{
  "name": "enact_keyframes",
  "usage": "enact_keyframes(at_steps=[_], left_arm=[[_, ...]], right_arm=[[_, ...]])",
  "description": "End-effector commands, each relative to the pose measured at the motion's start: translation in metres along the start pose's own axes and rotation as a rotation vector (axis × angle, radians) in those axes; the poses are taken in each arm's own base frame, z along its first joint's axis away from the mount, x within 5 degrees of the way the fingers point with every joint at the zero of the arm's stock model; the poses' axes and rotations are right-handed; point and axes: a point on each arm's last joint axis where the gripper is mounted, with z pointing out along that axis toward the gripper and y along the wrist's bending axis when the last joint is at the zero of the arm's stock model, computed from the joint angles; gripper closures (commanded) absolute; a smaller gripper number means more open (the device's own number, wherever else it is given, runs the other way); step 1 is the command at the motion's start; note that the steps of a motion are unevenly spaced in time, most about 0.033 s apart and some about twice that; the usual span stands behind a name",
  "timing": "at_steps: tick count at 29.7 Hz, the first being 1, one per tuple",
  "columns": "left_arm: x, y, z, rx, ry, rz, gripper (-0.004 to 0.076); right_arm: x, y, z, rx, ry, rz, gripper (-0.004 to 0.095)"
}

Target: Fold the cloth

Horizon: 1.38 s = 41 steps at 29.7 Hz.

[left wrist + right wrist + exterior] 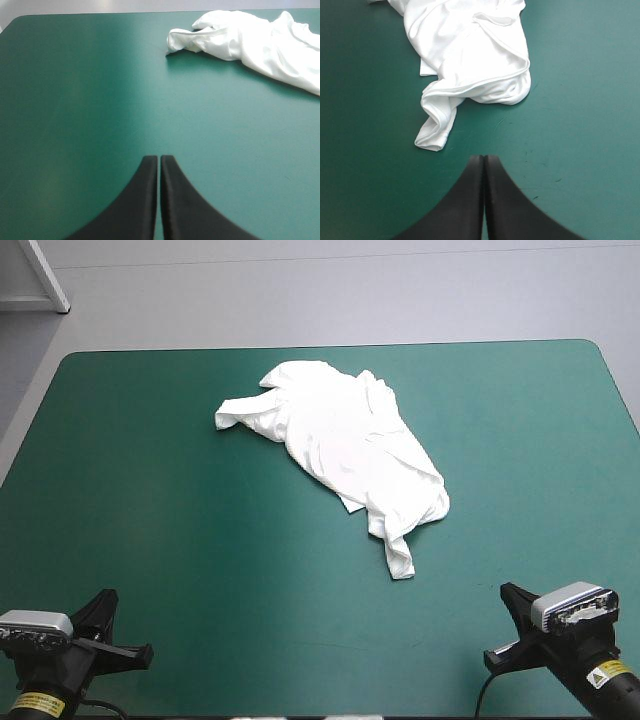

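Teal-green tabletop (150, 490) carries T-shirt (340, 440) as crumpled heap, nothing folded yet. Heap lies close ahead of right hand (484, 156), well ahead of left hand (159, 157) and off to its right. Both hands pinched closed, empty, clear of T-shirt: likely start pose, spreading needed first.
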Motion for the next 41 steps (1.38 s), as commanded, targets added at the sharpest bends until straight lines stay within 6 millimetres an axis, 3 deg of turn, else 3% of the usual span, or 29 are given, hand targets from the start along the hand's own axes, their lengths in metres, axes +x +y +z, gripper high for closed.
enact_keyframes(at_steps=[1,26,29,34,41], left_arm=[[-0.014,0.000,-0.003,0.004,-0.088,-0.014,0.0705],[-0.018,0.000,-0.004,0.003,-0.090,-0.001,0.0683],[-0.032,0.000,-0.001,0.003,-0.074,0.016,0.0573],[-0.076,-0.002,0.017,0.029,-0.027,-0.026,0.0268],[-0.139,-0.003,0.085,0.064,0.227,-0.014,0.0247]], right_arm=[[-0.013,-0.002,-0.003,0.021,-0.079,0.002,0.0903],[-0.013,-0.002,-0.003,0.021,-0.079,0.006,0.0903],[-0.013,-0.002,-0.003,0.021,-0.079,0.006,0.0903],[-0.013,-0.002,-0.003,0.021,-0.079,0.006,0.0893],[-0.013,-0.002,-0.003,0.021,-0.079,0.006,0.0891]])
